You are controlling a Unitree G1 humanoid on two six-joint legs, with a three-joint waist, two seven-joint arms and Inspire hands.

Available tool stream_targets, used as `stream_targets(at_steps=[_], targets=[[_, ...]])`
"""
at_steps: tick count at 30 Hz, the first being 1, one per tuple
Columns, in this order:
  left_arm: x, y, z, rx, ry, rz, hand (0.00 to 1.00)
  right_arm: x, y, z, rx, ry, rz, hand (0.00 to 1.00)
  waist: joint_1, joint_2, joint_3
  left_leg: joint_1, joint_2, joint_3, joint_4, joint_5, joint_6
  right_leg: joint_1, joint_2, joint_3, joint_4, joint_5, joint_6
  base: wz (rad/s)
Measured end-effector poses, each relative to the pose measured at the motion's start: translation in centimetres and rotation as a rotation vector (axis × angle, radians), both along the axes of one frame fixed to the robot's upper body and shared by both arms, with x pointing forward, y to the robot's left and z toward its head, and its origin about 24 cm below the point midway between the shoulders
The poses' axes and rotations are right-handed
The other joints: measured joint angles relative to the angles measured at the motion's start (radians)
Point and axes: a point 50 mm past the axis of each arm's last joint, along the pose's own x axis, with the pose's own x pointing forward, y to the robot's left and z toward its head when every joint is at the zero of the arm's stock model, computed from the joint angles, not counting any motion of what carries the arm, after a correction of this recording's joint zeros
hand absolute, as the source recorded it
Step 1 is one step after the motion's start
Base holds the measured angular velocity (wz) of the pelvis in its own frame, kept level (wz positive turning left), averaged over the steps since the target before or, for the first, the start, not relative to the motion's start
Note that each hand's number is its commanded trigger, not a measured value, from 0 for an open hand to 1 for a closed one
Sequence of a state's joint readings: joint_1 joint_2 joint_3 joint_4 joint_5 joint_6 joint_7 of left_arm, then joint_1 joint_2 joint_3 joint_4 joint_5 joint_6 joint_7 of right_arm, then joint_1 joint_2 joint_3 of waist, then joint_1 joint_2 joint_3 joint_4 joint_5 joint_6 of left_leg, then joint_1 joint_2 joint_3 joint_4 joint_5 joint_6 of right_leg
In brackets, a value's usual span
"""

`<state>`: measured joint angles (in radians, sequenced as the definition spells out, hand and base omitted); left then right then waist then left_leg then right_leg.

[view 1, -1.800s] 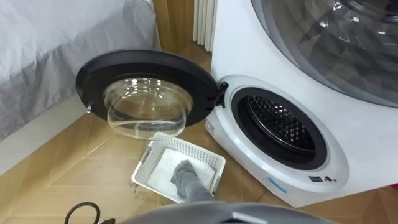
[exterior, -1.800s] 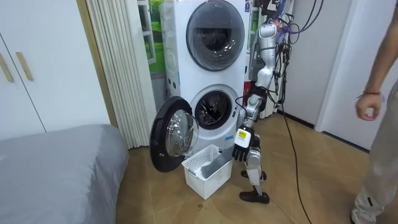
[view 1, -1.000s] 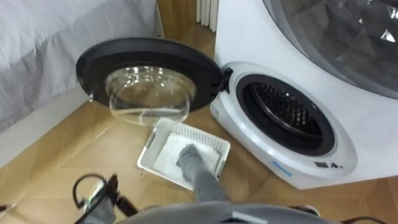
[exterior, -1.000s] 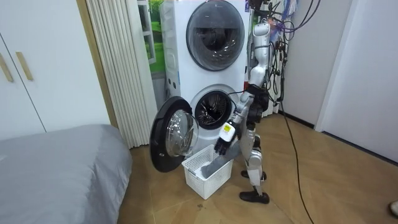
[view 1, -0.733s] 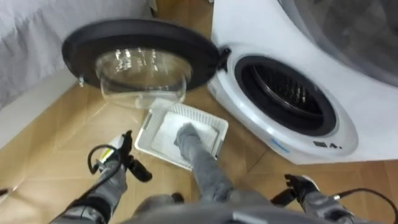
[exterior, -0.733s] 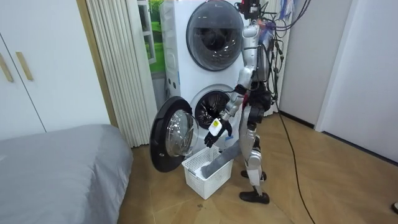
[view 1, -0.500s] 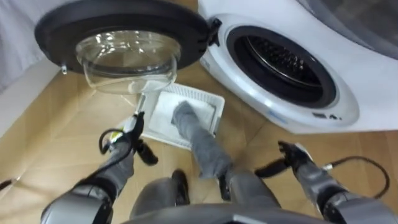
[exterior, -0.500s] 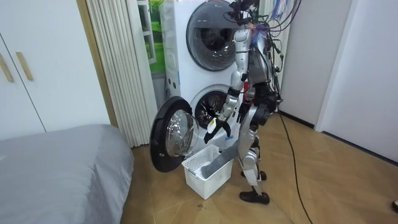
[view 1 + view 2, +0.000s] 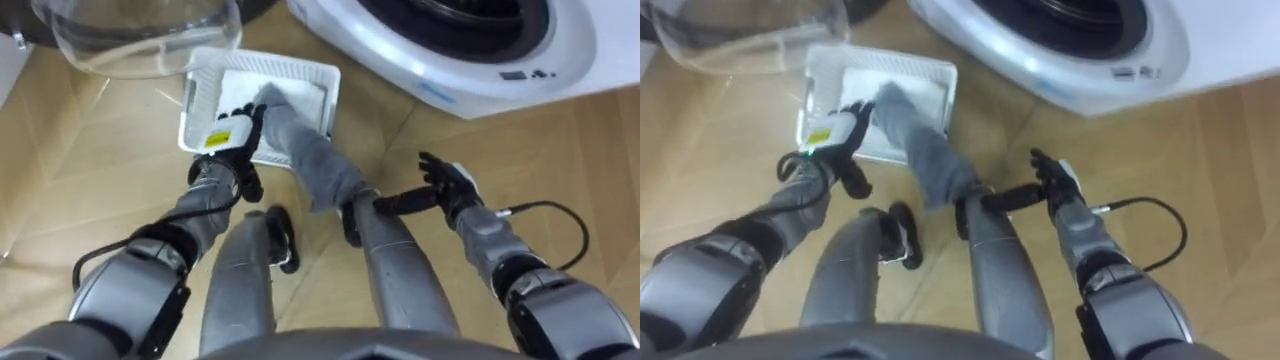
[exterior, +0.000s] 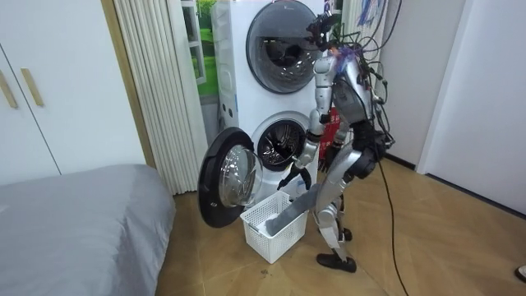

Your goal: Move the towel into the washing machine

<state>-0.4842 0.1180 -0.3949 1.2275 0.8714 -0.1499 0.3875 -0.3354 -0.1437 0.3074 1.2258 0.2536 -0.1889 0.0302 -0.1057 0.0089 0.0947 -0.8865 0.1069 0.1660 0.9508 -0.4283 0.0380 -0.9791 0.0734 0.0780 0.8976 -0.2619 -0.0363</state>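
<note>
A grey towel (image 9: 308,160) hangs out of a white slatted basket (image 9: 196,92) on the floor, its long end draped over the near rim towards my legs. My left hand (image 9: 232,128) hovers over that rim right beside the towel, fingers straight and holding nothing. Out to the right, above the floor, my right hand (image 9: 446,186) is spread open and empty. The washing machine's round opening (image 9: 455,18) is just beyond the basket, its door (image 10: 225,177) swung wide. In the room view I stand bent forward over the basket (image 10: 268,227), left hand (image 10: 294,176) above the towel (image 10: 289,217).
The door's glass bowl (image 9: 135,35) overhangs the floor left of the basket. A dryer (image 10: 283,45) is stacked above the washer. A grey bed (image 10: 78,226) lies at the room view's left. Wooden floor (image 9: 90,170) spreads around the basket.
I have bent forward and the view has tipped down. Both arms have come up in front of me, the left hand reaching to the basket's near rim. The towel has not moved.
</note>
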Motion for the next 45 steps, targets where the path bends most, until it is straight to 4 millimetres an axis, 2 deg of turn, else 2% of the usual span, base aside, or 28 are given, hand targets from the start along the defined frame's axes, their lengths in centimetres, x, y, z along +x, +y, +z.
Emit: stream_targets(at_steps=[4, 7, 13, 18, 24, 29, 41, 43, 44, 45], targets=[[1.1, 0.1, 1.1, 0.061, -0.089, -0.053, 0.00, 0.8, 0.7, 0.8, 0.074, -0.069, -0.006, 0.00, -0.014, 0.001, 0.0012, -0.104, 0.021, 0.005, 0.118, -0.034, -0.004, -0.109, 0.016, 0.000, 0.103, -0.014, -0.003, -0.14], [1.8, -0.2, 2.0, 0.108, -0.168, -0.107, 0.00, 2.0, 1.5, 1.8, 0.135, -0.136, -0.002, 0.00, -0.027, 0.002, 0.0017, -0.212, 0.044, 0.005, 0.239, -0.074, -0.004, -0.226, 0.024, -0.008, 0.214, -0.037, -0.010, -0.13], [2.2, -1.3, 2.7, 0.146, -0.239, -0.202, 0.00, 3.6, 2.6, 3.4, 0.168, -0.235, 0.040, 0.00, -0.048, 0.002, 0.0016, -0.332, 0.057, -0.008, 0.352, -0.106, -0.014, -0.353, 0.034, -0.022, 0.328, -0.065, -0.027, -0.01], [2.3, -1.3, 3.1, 0.145, -0.298, -0.234, 0.00, 3.9, 4.0, 3.9, 0.199, -0.267, 0.083, 0.00, -0.084, 0.002, 0.0016, -0.378, 0.074, -0.041, 0.391, -0.121, -0.031, -0.384, 0.050, -0.051, 0.346, -0.072, -0.043, -0.04], [2.2, -1.0, 3.2, 0.168, -0.306, -0.273, 0.00, 4.0, 4.6, 4.0, 0.213, -0.273, 0.101, 0.00, -0.107, 0.000, 0.0017, -0.389, 0.075, -0.054, 0.396, -0.132, -0.042, -0.395, 0.054, -0.059, 0.354, -0.082, -0.054, 0.00], [2.3, -1.0, 3.3, 0.170, -0.308, -0.292, 0.00, 4.2, 4.9, 4.4, 0.226, -0.290, 0.114, 0.00, -0.115, -0.006, 0.0019, -0.412, 0.077, -0.056, 0.394, -0.133, -0.042, -0.418, 0.058, -0.059, 0.349, -0.082, -0.054, -0.02], [2.2, -0.1, 2.9, 0.168, -0.236, -0.282, 0.00, 5.3, 5.9, 5.3, 0.240, -0.319, 0.156, 0.00, -0.131, -0.042, 0.0053, -0.455, 0.077, -0.061, 0.413, -0.150, -0.032, -0.461, 0.067, -0.057, 0.357, -0.086, -0.049, -0.05], [2.1, -0.1, 2.8, 0.157, -0.213, -0.272, 0.58, 5.4, 6.1, 5.5, 0.244, -0.325, 0.156, 0.00, -0.130, -0.052, 0.0046, -0.466, 0.077, -0.062, 0.421, -0.151, -0.031, -0.473, 0.068, -0.058, 0.363, -0.087, -0.049, -0.04], [2.2, -0.1, 2.8, 0.146, -0.199, -0.262, 0.65, 5.5, 6.1, 5.5, 0.244, -0.326, 0.157, 0.00, -0.130, -0.058, 0.0044, -0.470, 0.075, -0.064, 0.423, -0.152, -0.032, -0.477, 0.068, -0.058, 0.364, -0.087, -0.049, 0.00], [2.2, -0.1, 2.8, 0.136, -0.184, -0.255, 0.84, 5.6, 6.2, 5.6, 0.242, -0.324, 0.159, 0.00, -0.131, -0.059, 0.0043, -0.473, 0.074, -0.070, 0.425, -0.152, -0.032, -0.477, 0.067, -0.061, 0.364, -0.087, -0.049, 0.00]])
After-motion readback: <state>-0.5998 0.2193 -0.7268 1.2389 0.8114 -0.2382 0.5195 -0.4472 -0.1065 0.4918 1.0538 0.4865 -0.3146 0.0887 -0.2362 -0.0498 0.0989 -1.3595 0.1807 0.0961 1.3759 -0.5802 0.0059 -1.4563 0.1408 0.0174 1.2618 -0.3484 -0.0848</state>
